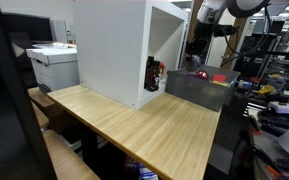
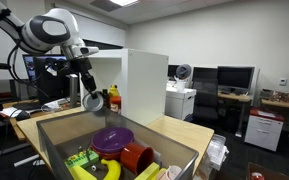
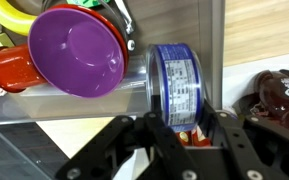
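My gripper (image 3: 181,128) is shut on a can with a blue and white label (image 3: 177,85), held on its side between the two black fingers. In an exterior view the gripper (image 2: 89,99) hangs with the can (image 2: 90,100) above the back edge of a clear bin (image 2: 54,140). The bin holds a purple bowl (image 2: 112,139), a red cup (image 2: 136,157), a yellow banana (image 2: 107,171) and green items. In the wrist view the purple bowl (image 3: 76,52) and a red cup (image 3: 11,68) lie below, behind the bin's clear wall (image 3: 134,85).
A white open box (image 1: 114,45) stands on the wooden table (image 1: 144,130), with a dark red bottle (image 1: 153,74) inside it. The bin (image 1: 196,88) sits at the table's far end. A storage box and office desks surround the table.
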You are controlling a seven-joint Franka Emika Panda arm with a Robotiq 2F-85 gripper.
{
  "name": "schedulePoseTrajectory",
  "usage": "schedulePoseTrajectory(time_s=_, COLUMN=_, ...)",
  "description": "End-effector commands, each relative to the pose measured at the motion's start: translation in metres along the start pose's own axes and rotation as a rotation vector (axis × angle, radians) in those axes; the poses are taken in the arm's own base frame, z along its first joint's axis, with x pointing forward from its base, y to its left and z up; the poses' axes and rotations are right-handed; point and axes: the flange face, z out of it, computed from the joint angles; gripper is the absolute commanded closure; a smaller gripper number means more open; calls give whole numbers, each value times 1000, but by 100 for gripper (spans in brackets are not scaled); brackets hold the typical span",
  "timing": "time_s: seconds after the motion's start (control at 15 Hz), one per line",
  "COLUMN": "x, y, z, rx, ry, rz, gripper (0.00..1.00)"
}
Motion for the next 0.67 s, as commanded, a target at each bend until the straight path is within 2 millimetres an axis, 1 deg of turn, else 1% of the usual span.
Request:
schedulePoseTrajectory(time_s=0.0, x=-8, y=-16, z=-12, rx=-1, ry=46, rz=-73, gripper=88)
schedulePoseTrajectory(time_s=0.07, x=-10, y=-22, z=-13, rx=3, ry=47, rz=-89, gripper=88)
schedulePoseTrajectory(time_s=0.2, x=-19, y=-46, z=-18, rx=9, ry=56, rz=-158, gripper=88)
schedulePoseTrajectory(time_s=0.4, x=-24, y=-60, z=-22, rx=-6, ry=82, rz=-211, gripper=88)
schedulePoseTrajectory(time_s=0.6, x=-25, y=-65, z=-25, rx=-30, ry=110, rz=-249, gripper=88)
